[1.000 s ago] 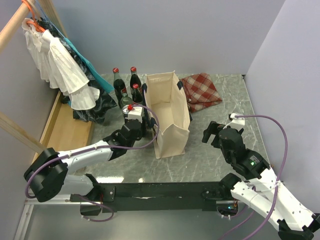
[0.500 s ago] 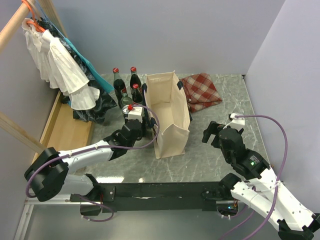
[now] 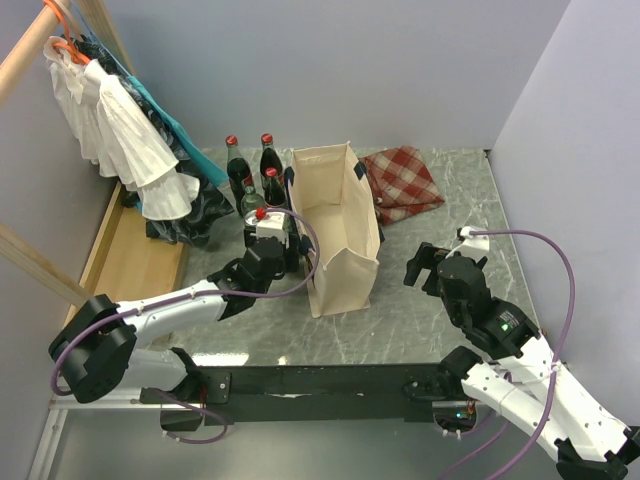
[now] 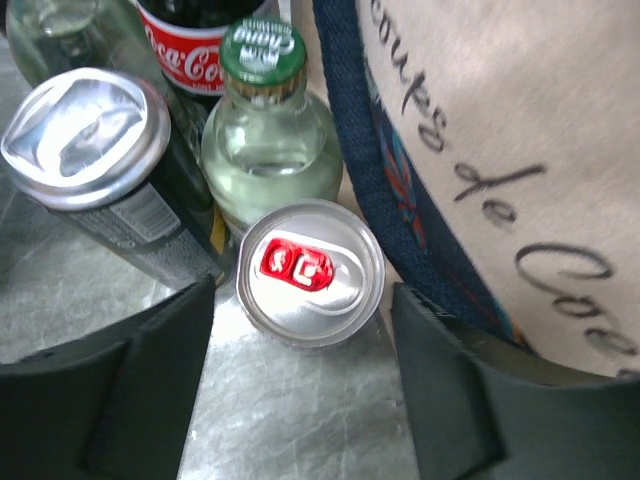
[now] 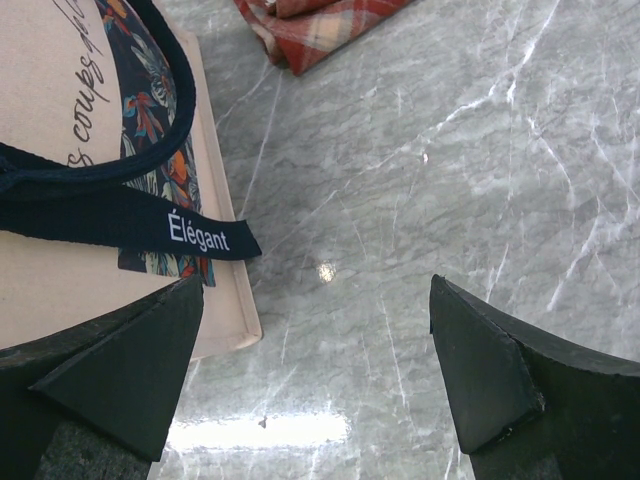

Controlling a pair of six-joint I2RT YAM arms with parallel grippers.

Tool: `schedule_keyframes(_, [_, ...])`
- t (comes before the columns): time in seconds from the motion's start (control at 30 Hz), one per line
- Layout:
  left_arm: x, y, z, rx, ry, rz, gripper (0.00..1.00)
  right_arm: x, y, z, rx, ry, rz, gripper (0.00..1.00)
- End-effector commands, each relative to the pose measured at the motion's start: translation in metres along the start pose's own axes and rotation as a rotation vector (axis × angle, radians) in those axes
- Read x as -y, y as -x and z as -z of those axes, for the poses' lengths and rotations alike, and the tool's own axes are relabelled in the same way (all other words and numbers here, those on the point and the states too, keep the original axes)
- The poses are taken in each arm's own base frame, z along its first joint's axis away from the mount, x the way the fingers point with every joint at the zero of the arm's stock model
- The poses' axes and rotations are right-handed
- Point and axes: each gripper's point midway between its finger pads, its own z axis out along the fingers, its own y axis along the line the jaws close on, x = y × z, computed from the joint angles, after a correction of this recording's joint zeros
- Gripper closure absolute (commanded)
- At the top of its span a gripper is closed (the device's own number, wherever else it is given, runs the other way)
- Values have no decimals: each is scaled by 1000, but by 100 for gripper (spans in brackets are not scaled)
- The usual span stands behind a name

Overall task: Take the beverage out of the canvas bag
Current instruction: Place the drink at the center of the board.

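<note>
The canvas bag [image 3: 335,225] stands upright and open-topped mid-table; its printed side and navy handle fill the right of the left wrist view [image 4: 500,150]. A beverage can with a silver top and red tab [image 4: 310,272] stands on the marble just left of the bag, also visible from above [image 3: 262,220]. My left gripper [image 4: 303,295] straddles that can, open, with a thin gap on each side. My right gripper [image 3: 435,255] hovers right of the bag, open and empty over bare marble [image 5: 315,290]. The bag's corner and handle label [image 5: 200,232] sit by its left finger.
Several cola bottles [image 3: 250,165], a green-capped clear bottle [image 4: 265,130] and a dark can with a silver top [image 4: 85,125] crowd behind the beverage can. A red checked cloth [image 3: 402,182] lies at the back right. Hanging clothes [image 3: 120,130] and a wooden tray [image 3: 130,255] line the left.
My left gripper's jaws have spread apart off the can's sides. Both arms and the can stay where they were.
</note>
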Motion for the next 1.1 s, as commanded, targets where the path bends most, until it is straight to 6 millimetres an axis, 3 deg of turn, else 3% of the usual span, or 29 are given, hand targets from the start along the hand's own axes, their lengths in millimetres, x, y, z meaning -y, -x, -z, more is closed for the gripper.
schedule_keyframes(0.0, [8,37,2,91,-4,53,22,-2,7,0,27,-3,-14,0])
schedule_keyframes(1.07, [2,85,37,175,-25,87,16,-1,10,3,40,0,-26,0])
